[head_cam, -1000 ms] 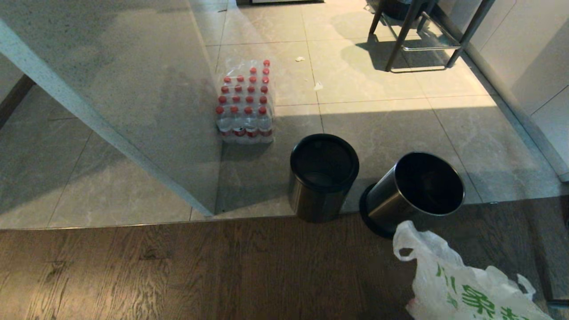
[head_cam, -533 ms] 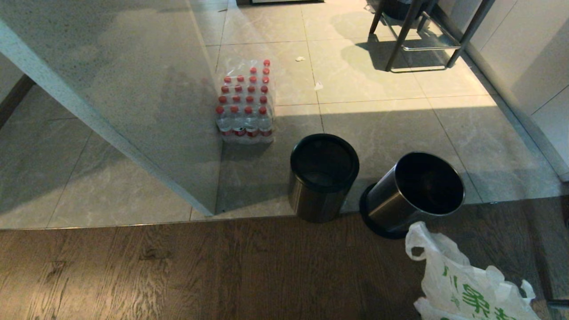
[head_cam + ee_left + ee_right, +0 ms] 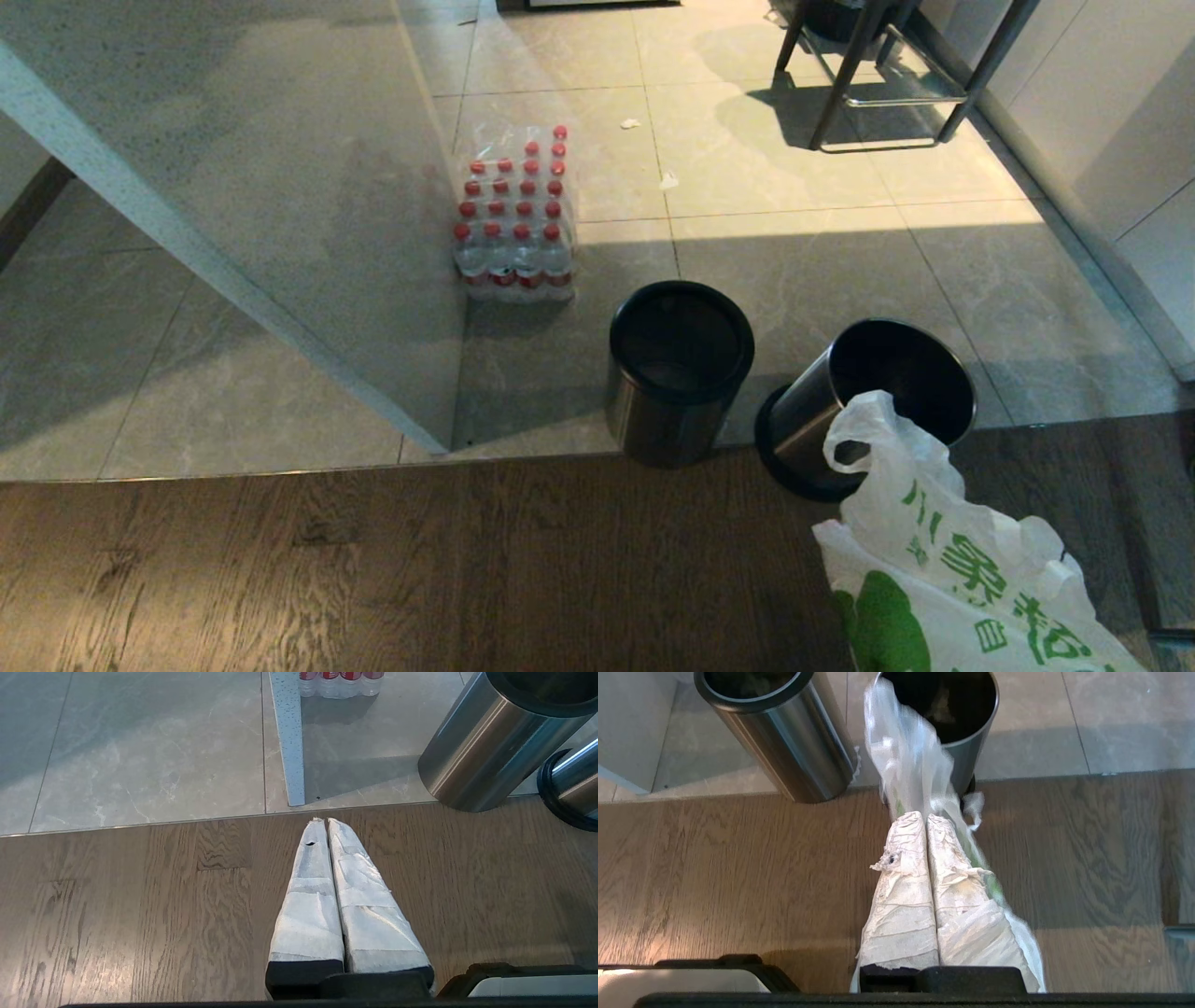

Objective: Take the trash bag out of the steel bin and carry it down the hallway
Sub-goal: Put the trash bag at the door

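Two pincers pressed together, tape-wrapped fingers: right pincer (image 3: 925, 817) clamps the trash bag (image 3: 943, 579), left pincer (image 3: 326, 821) holds nothing, fingers touching, low centre of its wrist frame over the wood floor (image 3: 373, 569). Bag fills the lower right corner of the head frame, out of the bin, white crinkly plastic with green print, one loop handle up and overlapping the near rim of the steel bin (image 3: 864, 406). In the right wrist frame the plastic runs along the side of the fingers and trails up toward that bin's mouth. Steel bin tilted, black base band visible, right of centre at the seam between wood and tile. Second steel bin (image 3: 677, 373) upright just left of it, apart, black rim. Pack of red-capped water bottles (image 3: 515, 219) farther back on the tile floor (image 3: 822, 261), centre frame. Metal chair legs (image 3: 878, 75) at upper right.
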`<state>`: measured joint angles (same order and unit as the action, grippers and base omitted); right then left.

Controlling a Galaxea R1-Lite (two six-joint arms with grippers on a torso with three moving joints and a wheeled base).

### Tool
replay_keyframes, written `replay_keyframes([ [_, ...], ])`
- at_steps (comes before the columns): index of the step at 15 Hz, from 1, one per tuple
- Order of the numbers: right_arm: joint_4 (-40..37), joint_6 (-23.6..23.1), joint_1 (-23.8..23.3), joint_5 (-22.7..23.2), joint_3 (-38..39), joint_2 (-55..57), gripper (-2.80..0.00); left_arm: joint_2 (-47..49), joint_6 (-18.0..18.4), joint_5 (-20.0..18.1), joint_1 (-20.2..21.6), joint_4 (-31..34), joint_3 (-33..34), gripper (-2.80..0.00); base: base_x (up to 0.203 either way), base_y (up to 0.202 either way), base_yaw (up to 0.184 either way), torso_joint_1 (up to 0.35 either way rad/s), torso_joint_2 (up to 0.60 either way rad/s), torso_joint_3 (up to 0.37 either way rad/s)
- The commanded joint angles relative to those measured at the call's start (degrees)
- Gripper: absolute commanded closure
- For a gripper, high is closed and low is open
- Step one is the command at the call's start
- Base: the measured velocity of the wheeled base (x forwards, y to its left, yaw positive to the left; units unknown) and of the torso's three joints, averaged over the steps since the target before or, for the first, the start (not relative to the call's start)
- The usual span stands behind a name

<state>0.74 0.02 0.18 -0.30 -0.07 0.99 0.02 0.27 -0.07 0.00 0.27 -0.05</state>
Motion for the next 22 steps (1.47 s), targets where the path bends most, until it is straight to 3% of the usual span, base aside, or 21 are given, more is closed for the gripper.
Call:
replay_keyframes([
  [1,-0.1,0.0,0.2,0.1,0.1,-3.3,0.00,0.1,0.0,0.0,0.0,0.0,0.0,0.00,0.000,0.000,0.000,0.000,0.00,0.000],
  [12,-0.1,0.1,0.2,0.1,0.1,-3.3,0.00,0.1,-0.5,0.1,0.0,-0.1,0.0,0.00,0.000,0.000,0.000,0.001,0.00,0.008],
  [22,-0.2,0.0,0.2,0.1,0.1,-3.3,0.00,0.1,-0.4,0.1,0.0,-0.2,0.0,0.00,0.000,0.000,0.000,0.000,0.00,0.188],
])
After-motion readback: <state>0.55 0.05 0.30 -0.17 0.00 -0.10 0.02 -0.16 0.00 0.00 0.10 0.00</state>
